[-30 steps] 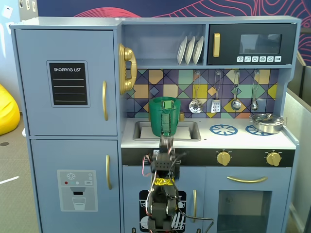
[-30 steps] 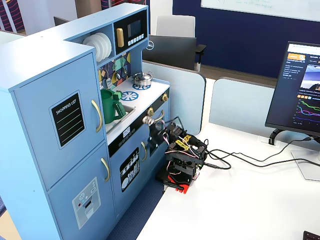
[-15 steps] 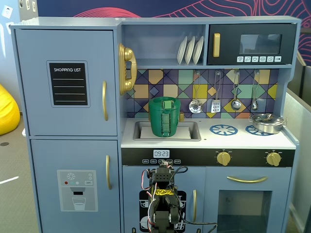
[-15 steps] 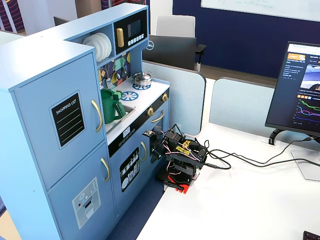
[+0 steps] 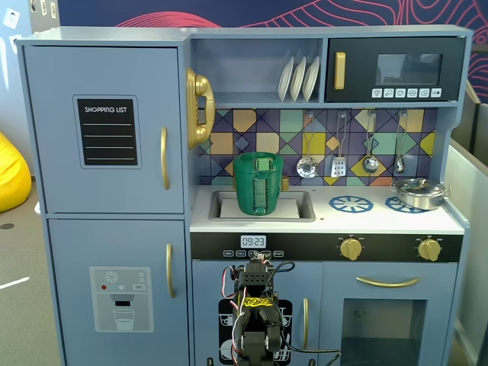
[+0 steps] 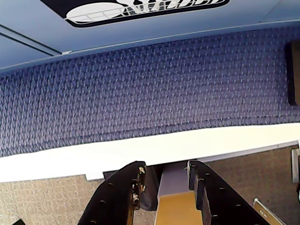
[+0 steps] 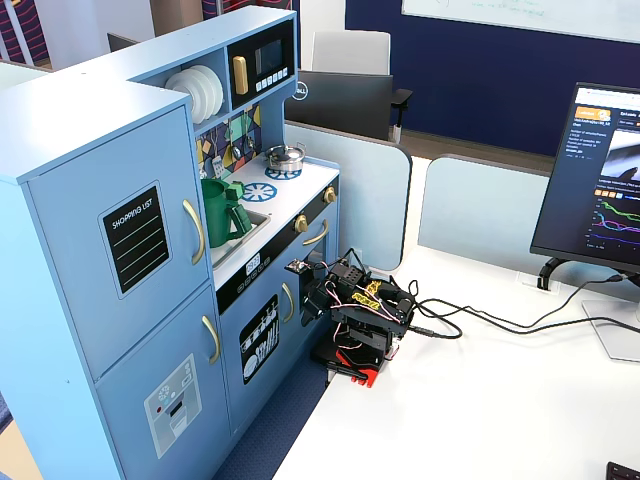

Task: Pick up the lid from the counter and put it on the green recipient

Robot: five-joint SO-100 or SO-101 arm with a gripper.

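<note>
The green recipient [image 5: 258,187] stands upright in the sink of the toy kitchen, its strap handle facing the fixed view; it also shows in the other fixed view [image 7: 222,210]. The lid [image 5: 248,157] lies flat on the pot's top, its lighter-green tab at the front rim. My arm [image 5: 255,305] is folded low in front of the kitchen, far below the counter. In the wrist view my gripper [image 6: 165,165] is open and empty, its jaws apart, pointing down over the white table edge towards blue carpet. It hangs by the cabinet door in the side fixed view [image 7: 316,298].
A shiny silver pot [image 5: 418,192] sits on the right burner, with a blue burner ring [image 5: 350,203] beside it. Utensils hang above the counter. The arm's base stands on a white desk [image 7: 480,400] with cables and a monitor [image 7: 600,190].
</note>
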